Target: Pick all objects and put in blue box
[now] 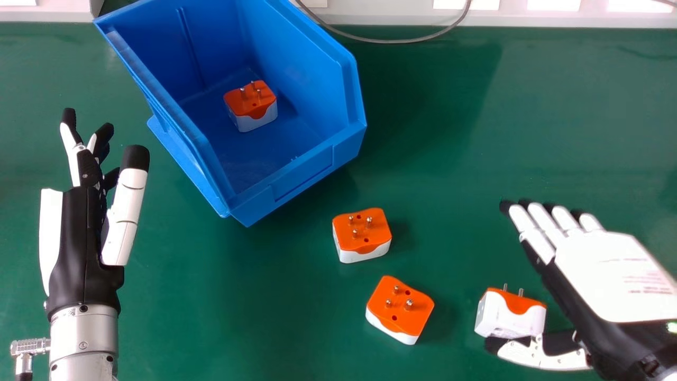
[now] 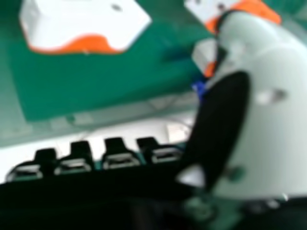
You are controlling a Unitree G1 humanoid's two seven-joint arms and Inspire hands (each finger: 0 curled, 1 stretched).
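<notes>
No text can be read with certainty, though faint, blurred lines of print [image 1: 648, 284] are seen on the white back of the right hand [image 1: 608, 264], at the lower right of the head view.

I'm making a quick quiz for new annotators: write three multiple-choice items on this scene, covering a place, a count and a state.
1. The plug adapter in the blue box rests:
A) on the box's floor
B) on the box's rim
C) on another adapter

2. How many adapters lie on the green table?
A) one
B) three
C) five

3. The left hand is:
A) clenched in a fist
B) closed on an adapter
C) open and empty

Answers:
1 A: the box's floor shows around it.
2 B: one near the box, one nearer the robot, one by the right hand's thumb.
3 C: its fingers and thumb stand extended, holding nothing.
</notes>
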